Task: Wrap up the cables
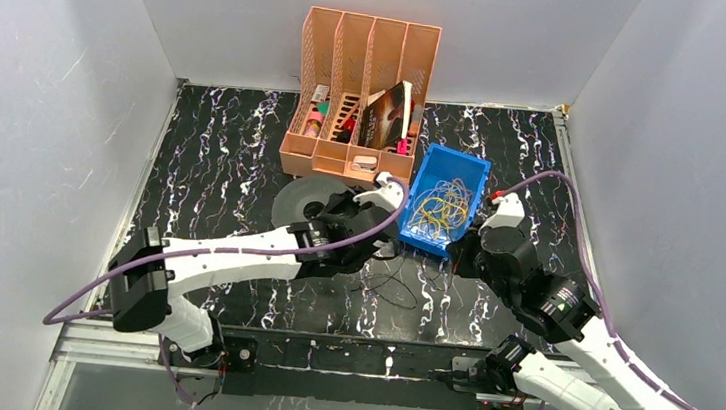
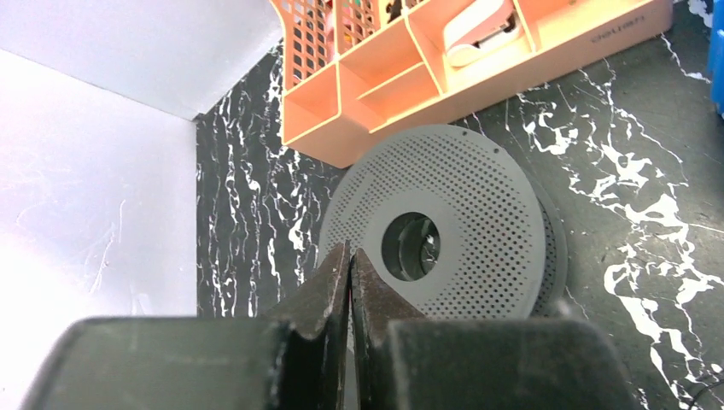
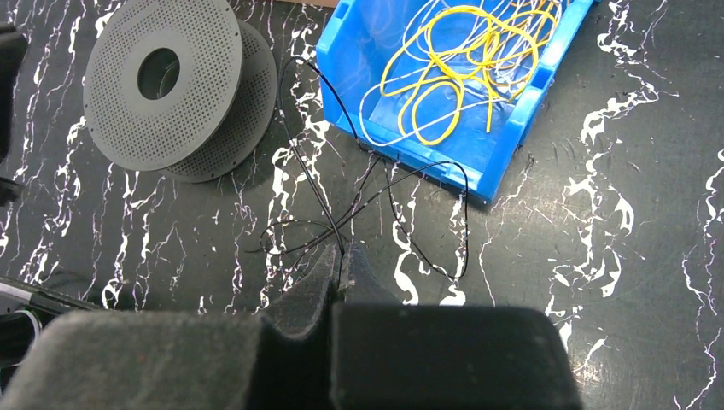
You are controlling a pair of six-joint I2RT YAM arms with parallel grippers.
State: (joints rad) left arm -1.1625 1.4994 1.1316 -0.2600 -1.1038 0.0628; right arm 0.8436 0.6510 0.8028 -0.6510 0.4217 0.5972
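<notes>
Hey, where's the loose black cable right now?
In the right wrist view the black cable lies looped on the table in front of the blue bin, beside the grey spool, one strand pinched in the shut right hand.

Lab test cell: white walls, marbled tabletop.

A black table with white marble veining carries four things. A peach desk organizer stands at the back. A blue bin sits just right of it, a grey perforated spool lies flat in front, and a thin black wire lies in loose loops between spool and bin.
</notes>
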